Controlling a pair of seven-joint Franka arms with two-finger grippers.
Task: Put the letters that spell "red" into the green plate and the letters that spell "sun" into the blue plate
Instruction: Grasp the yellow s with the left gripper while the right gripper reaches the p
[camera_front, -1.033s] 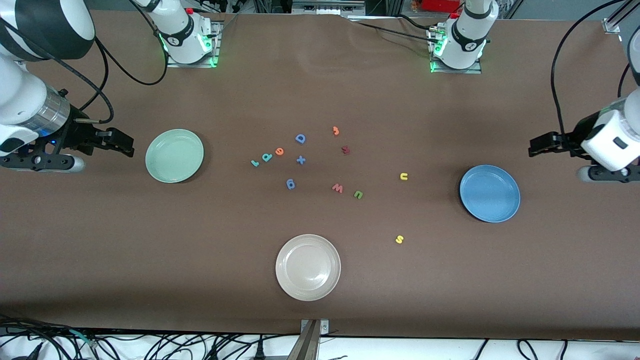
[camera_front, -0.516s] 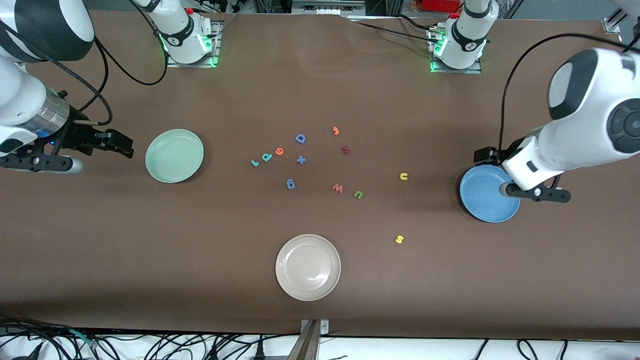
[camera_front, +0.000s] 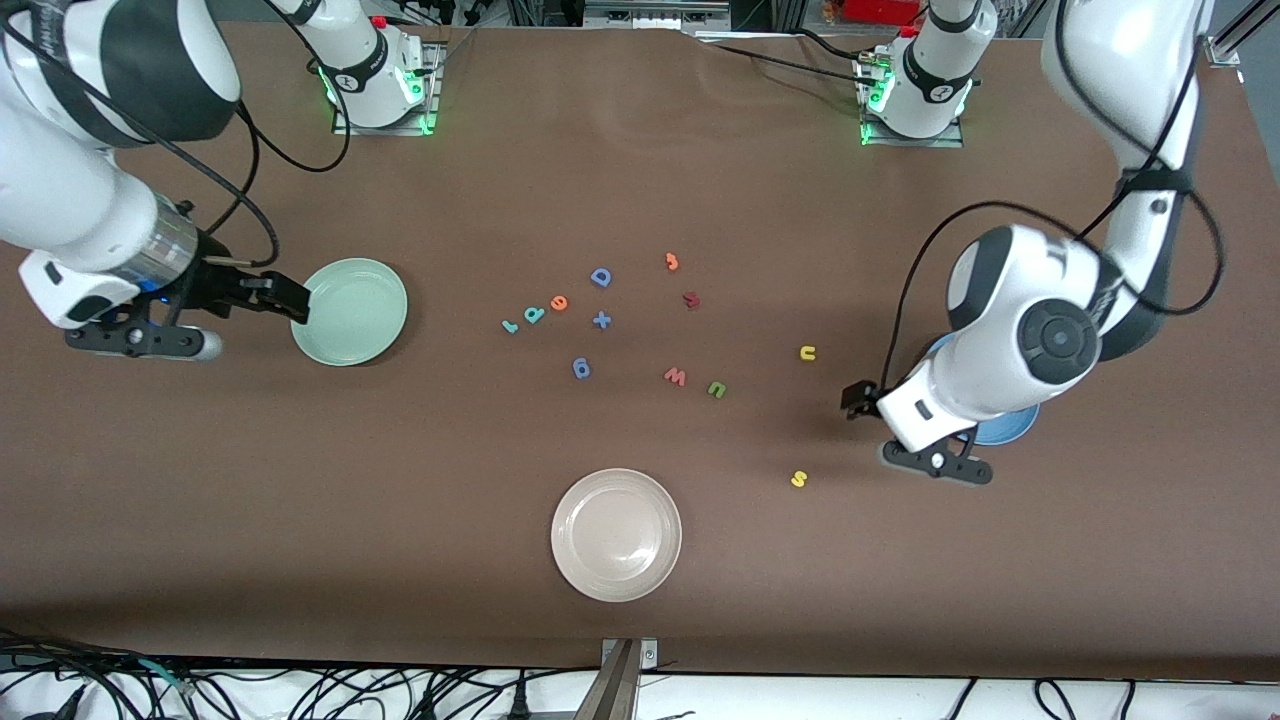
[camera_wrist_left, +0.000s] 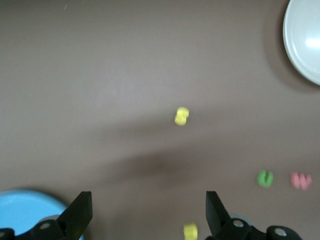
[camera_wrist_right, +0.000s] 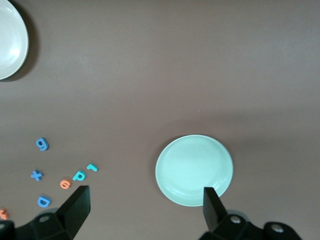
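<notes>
The teal r (camera_front: 510, 326), teal d (camera_front: 534, 314) and orange e (camera_front: 559, 302) lie in a row mid-table. The green plate (camera_front: 350, 311) is empty, and my open right gripper (camera_front: 292, 302) hangs over its rim (camera_wrist_right: 194, 170). The yellow s (camera_front: 798, 479), yellow u/n (camera_front: 808, 352) and green u/n (camera_front: 716, 389) lie apart, toward the left arm's end. My open, empty left gripper (camera_front: 858, 400) is over bare table between the yellow s (camera_wrist_left: 181, 116) and the blue plate (camera_front: 1000, 430), which the left arm mostly hides.
A cream-white plate (camera_front: 616, 535) sits nearest the front camera. Other letters lie loose mid-table: a blue D (camera_front: 600, 277), blue x (camera_front: 601, 320), blue 6-like piece (camera_front: 581, 368), orange 3 (camera_front: 672, 262), dark red piece (camera_front: 691, 299) and red w (camera_front: 676, 376).
The left arm has swung in from the table's end, across the blue plate, toward the yellow s. The right gripper has moved up to the green plate's rim. No letter has moved.
</notes>
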